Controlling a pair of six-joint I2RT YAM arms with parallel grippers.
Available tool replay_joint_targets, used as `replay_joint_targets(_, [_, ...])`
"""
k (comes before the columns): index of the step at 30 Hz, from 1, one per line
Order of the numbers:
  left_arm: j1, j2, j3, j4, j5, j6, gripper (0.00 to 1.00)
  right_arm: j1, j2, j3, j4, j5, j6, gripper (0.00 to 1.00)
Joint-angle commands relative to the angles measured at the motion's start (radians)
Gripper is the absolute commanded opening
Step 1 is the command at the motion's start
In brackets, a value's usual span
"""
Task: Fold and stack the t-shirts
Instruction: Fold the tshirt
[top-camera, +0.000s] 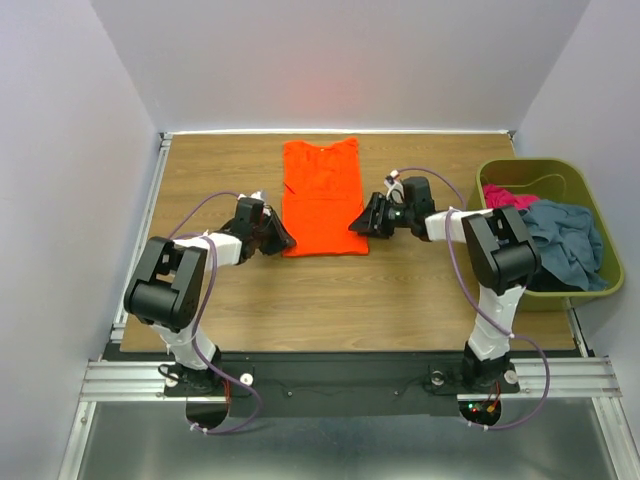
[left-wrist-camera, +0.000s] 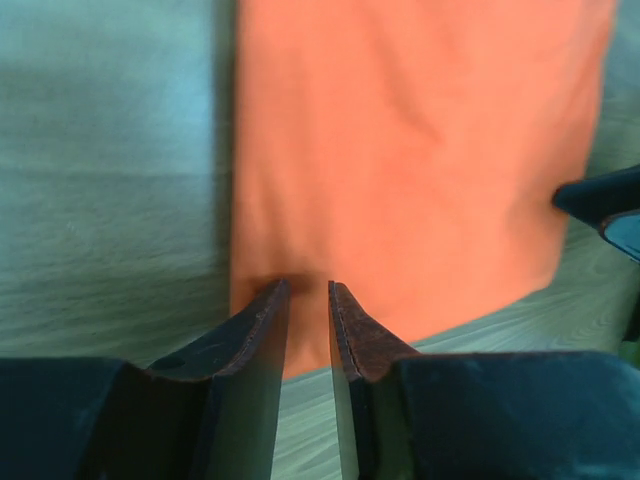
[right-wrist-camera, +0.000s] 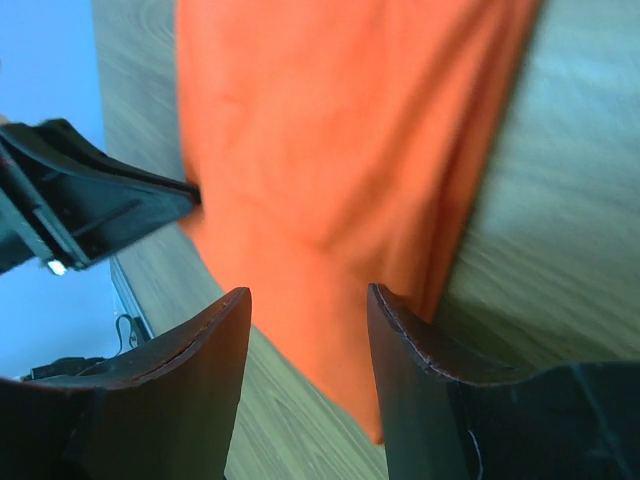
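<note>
Left wrist view shows the left gripper (left-wrist-camera: 308, 290) with its jaws close together, a thin gap between them, at the near edge of the orange t-shirt (left-wrist-camera: 410, 150); I cannot tell if cloth is pinched. The right gripper (right-wrist-camera: 305, 300) stands wider, over the shirt's near corner, gripping nothing. The shirt lies flat (folded narrow) toward the tabletop's (top-camera: 400, 300) far edge. More t-shirts (top-camera: 560, 240) fill the green tub (top-camera: 590, 190) at the right edge.
</note>
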Motion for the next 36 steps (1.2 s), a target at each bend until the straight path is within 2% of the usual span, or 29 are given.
replay_joint_targets(1, [-0.002, 0.000, -0.034, 0.074, 0.015, -0.043, 0.33, -0.030, 0.017, -0.059, 0.100, -0.014, 0.006, 0.55])
replay_joint_targets(4, [0.012, -0.012, -0.067, 0.066, 0.000, -0.060, 0.32, -0.068, -0.003, -0.108, 0.089, -0.003, 0.001, 0.54])
replay_joint_targets(7, [0.023, -0.057, -0.081, 0.033, -0.012, -0.054, 0.32, -0.076, -0.055, -0.098, -0.012, 0.031, -0.060, 0.53])
replay_joint_targets(12, [0.007, -0.150, -0.051, -0.036, -0.029, -0.017, 0.36, -0.064, -0.135, -0.070, -0.033, -0.030, -0.037, 0.52])
replay_joint_targets(19, [-0.039, -0.252, -0.029, -0.052, -0.009, -0.033, 0.36, 0.095, -0.126, 0.036, -0.015, -0.087, 0.027, 0.52])
replay_joint_targets(24, [-0.078, -0.188, -0.021, -0.015, 0.005, -0.068, 0.28, 0.163, -0.051, 0.024, 0.205, -0.066, 0.202, 0.45])
replay_joint_targets(27, [-0.115, -0.110, -0.008, 0.026, 0.014, -0.080, 0.20, 0.195, 0.012, 0.031, 0.221, -0.053, 0.210, 0.39])
replay_joint_targets(28, [-0.126, -0.089, -0.003, 0.028, 0.021, -0.085, 0.19, 0.211, 0.026, 0.031, 0.226, -0.055, 0.208, 0.35])
replay_joint_targets(36, [-0.123, -0.010, -0.041, 0.020, -0.018, -0.129, 0.15, 0.226, 0.135, -0.038, 0.237, -0.006, 0.193, 0.21])
